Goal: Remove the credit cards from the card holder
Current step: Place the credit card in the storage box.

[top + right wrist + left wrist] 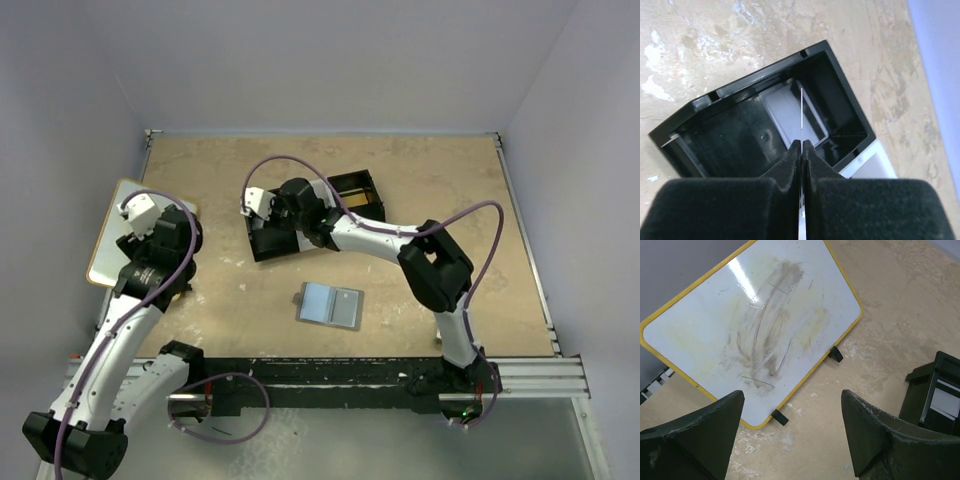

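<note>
The grey card holder (330,305) lies opened flat near the front middle of the table, with no gripper touching it. My right gripper (268,222) hangs over the black tray (272,243). It is shut on a thin credit card (802,115), seen edge-on and sticking out past the fingertips above the tray's compartment (765,70). Another pale card (787,112) lies flat inside that compartment. My left gripper (792,400) stands open and empty above bare table, beside the whiteboard's corner.
A yellow-rimmed whiteboard (112,240) (750,315) rests at the left edge on small black feet. A second black box part (355,190) sits to the right of the tray. The tray's end (935,395) shows at the right of the left wrist view.
</note>
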`<state>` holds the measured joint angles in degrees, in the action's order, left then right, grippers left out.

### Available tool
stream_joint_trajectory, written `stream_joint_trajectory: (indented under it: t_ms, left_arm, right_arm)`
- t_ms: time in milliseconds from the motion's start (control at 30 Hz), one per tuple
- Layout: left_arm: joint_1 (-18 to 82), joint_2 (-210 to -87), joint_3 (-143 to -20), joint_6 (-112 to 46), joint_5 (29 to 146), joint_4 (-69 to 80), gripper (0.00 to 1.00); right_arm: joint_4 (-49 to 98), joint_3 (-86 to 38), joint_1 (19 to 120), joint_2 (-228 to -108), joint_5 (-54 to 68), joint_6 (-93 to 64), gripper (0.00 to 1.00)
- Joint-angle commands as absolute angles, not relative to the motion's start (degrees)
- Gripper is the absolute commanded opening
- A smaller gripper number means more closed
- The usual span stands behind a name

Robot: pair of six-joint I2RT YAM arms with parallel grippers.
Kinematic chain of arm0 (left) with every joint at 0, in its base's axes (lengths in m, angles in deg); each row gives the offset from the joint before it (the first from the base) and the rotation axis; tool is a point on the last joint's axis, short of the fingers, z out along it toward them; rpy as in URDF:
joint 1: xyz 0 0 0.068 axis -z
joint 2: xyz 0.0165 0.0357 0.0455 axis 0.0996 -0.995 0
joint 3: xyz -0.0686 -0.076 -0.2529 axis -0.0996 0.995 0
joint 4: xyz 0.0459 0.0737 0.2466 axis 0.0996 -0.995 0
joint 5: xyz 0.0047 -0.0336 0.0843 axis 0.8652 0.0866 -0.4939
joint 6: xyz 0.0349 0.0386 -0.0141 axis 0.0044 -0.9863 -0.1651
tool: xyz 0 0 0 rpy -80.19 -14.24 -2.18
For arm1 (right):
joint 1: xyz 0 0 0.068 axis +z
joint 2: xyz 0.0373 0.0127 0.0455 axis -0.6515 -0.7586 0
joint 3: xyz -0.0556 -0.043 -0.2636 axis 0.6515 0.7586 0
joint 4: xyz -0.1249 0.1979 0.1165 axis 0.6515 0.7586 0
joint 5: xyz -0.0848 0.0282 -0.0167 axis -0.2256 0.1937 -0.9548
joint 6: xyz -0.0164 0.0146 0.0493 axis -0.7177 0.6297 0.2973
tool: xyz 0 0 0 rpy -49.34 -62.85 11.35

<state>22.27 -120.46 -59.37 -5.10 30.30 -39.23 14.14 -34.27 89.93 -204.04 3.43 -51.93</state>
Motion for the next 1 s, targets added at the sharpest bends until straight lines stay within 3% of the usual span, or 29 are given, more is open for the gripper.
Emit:
stream_joint_trajectory:
  t_ms: [0, 967]
  left_arm:
    - [22.2, -117.7, -59.7, -4.3, 28.7, -37.8, 0.77]
    - [22.2, -114.6, -59.5, -3.4, 26.3, -38.4, 0.77]
  right_arm:
    - [6.0, -37.0, 90.0, -205.2, 2.5, -60.0, 0.0]
    - [6.7, -44.6, 89.6, -217.3, -1.0, -68.9, 0.0]
